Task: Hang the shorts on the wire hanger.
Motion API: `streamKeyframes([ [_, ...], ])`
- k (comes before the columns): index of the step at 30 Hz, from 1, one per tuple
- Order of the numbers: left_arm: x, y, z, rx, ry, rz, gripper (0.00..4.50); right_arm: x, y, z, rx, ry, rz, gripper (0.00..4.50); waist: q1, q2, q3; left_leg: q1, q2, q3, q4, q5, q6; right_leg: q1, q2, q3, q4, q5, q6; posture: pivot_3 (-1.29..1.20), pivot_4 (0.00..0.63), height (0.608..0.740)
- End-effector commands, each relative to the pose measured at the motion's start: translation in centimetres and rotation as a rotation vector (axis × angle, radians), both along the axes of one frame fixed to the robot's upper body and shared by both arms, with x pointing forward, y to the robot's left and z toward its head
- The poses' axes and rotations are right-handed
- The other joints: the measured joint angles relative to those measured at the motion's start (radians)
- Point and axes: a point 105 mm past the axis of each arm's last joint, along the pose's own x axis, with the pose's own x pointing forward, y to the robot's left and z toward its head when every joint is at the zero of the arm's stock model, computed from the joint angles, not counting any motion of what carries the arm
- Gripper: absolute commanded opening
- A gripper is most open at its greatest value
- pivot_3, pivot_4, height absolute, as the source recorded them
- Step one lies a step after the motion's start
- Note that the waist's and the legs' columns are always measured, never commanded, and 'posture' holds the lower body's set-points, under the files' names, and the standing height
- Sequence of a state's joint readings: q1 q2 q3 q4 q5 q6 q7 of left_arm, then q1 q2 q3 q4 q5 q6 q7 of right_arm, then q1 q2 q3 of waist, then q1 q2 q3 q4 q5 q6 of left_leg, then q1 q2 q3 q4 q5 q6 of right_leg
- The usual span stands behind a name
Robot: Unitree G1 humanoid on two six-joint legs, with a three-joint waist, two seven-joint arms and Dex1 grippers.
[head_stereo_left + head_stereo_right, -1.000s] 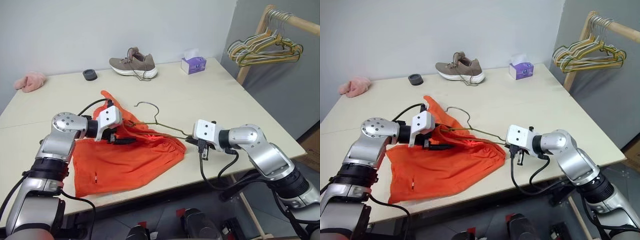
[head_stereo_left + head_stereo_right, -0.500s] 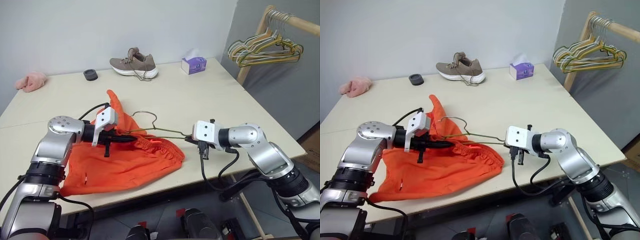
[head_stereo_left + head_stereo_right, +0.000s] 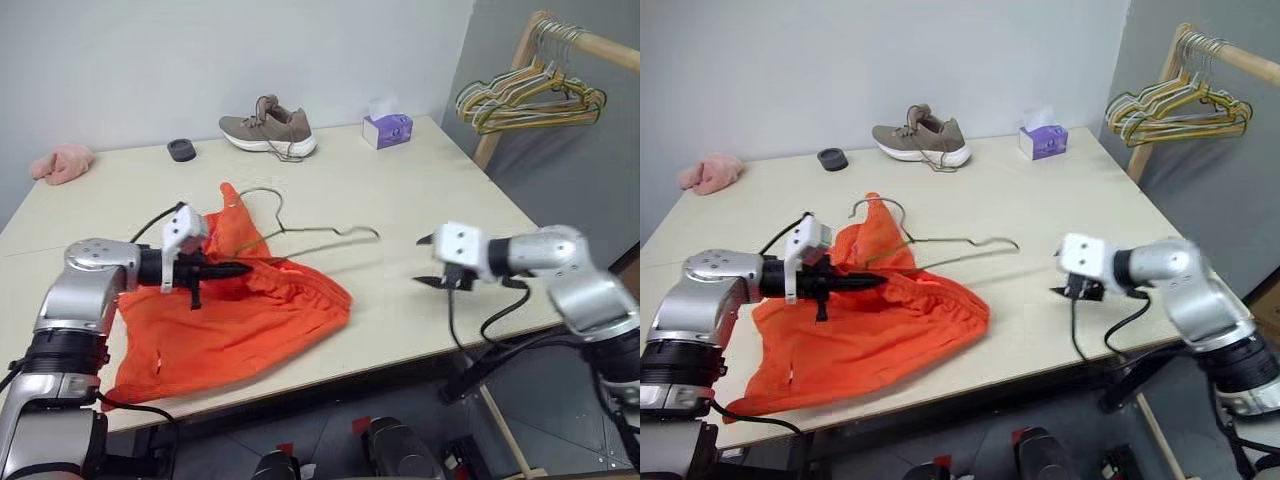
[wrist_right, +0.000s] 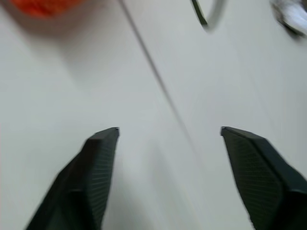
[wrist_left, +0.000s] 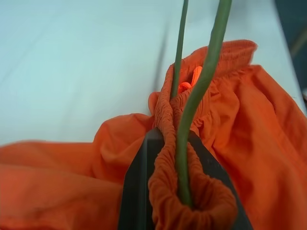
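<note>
The orange shorts [image 3: 235,325] lie crumpled on the table's front left. The olive wire hanger [image 3: 980,239] lies across them, its hook [image 3: 262,196] raised over the fabric and its far end in the air above bare table. My left gripper [image 3: 238,268] is shut on the gathered waistband [image 5: 192,201], with the green wire [image 5: 199,91] pinched in the same fold. My right gripper [image 3: 425,262] hangs open to the right of the hanger's end, touching nothing. In the right wrist view its black fingers [image 4: 91,177] stand wide apart above the table, with the wire's tip [image 4: 206,14] beyond them.
A brown shoe [image 3: 268,128], a purple tissue box [image 3: 387,128], a small black disc [image 3: 181,149] and a pink cloth [image 3: 62,160] line the table's far side. A wooden rack with several bunched hangers [image 3: 530,95] stands off the right edge.
My right gripper let go of the hanger's end, opened and swung away to the right. My left gripper closed on waistband and wire, then drew them left, dragging the shorts along.
</note>
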State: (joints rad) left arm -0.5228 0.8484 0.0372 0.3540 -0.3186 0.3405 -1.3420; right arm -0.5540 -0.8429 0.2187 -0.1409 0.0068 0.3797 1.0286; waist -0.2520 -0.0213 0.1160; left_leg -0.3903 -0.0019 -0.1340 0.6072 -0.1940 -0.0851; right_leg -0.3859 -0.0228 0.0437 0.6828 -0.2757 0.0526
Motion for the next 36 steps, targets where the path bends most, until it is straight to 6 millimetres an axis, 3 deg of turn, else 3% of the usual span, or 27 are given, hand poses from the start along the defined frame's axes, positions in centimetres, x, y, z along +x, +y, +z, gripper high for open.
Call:
streamKeyframes([
  [1,0.7,0.2,1.9,-0.076,-0.048,0.050,0.00,-0.4,0.7,0.4,0.143,0.034,-0.053,4.48,-0.001,0.000,0.000,0.000,0.000,0.000,0.000,0.000,0.000,0.000,0.000,0.000,0.000,0.000,0.000,-0.23,0.032,0.740],
  [4,0.8,-0.1,2.2,-0.125,-0.035,0.066,0.00,-0.9,2.9,-0.1,0.387,0.151,-0.147,4.48,-0.004,-0.001,-0.001,0.000,0.000,0.000,0.000,0.000,0.000,0.000,0.000,0.000,0.001,0.000,0.000,-0.23,0.034,0.740],
  [9,0.5,-0.4,2.1,-0.122,-0.021,0.057,0.00,-0.9,6.2,-2.1,0.571,0.240,-0.269,4.48,-0.001,-0.001,-0.001,0.000,-0.001,0.000,0.002,0.000,0.000,-0.001,0.000,0.001,0.006,0.000,0.000,-0.23,0.035,0.740],
  [16,0.3,-0.5,2.2,-0.113,-0.018,0.047,0.00,-1.3,9.9,-4.1,0.650,0.359,-0.270,4.48,0.000,-0.001,-0.002,0.001,-0.001,-0.001,0.003,0.000,0.000,-0.001,0.000,0.001,0.007,0.000,0.000,-0.22,0.032,0.740],
  [30,0.1,-0.9,2.2,-0.115,-0.017,0.036,0.00,0.0,14.5,-7.2,0.655,0.438,-0.255,4.48,-0.001,-0.001,-0.002,0.001,0.000,-0.001,0.002,0.000,0.000,-0.001,0.000,0.001,0.007,0.001,-0.001,-0.21,0.027,0.740],
  [33,0.0,-1.0,2.1,-0.115,-0.013,0.035,0.00,0.3,15.6,-7.5,0.670,0.428,-0.255,3.88,0.000,-0.001,-0.002,0.001,0.000,-0.001,0.002,0.000,0.000,-0.001,0.000,0.001,0.007,0.001,-0.001,-0.20,0.026,0.740],
  [36,-0.3,-0.9,2.1,-0.117,-0.012,0.038,0.00,0.5,15.4,-7.4,0.675,0.395,-0.260,2.84,0.000,-0.001,-0.002,0.001,0.000,-0.001,0.002,0.000,0.000,-0.002,0.000,0.001,0.007,0.001,-0.001,-0.20,0.026,0.740],
])
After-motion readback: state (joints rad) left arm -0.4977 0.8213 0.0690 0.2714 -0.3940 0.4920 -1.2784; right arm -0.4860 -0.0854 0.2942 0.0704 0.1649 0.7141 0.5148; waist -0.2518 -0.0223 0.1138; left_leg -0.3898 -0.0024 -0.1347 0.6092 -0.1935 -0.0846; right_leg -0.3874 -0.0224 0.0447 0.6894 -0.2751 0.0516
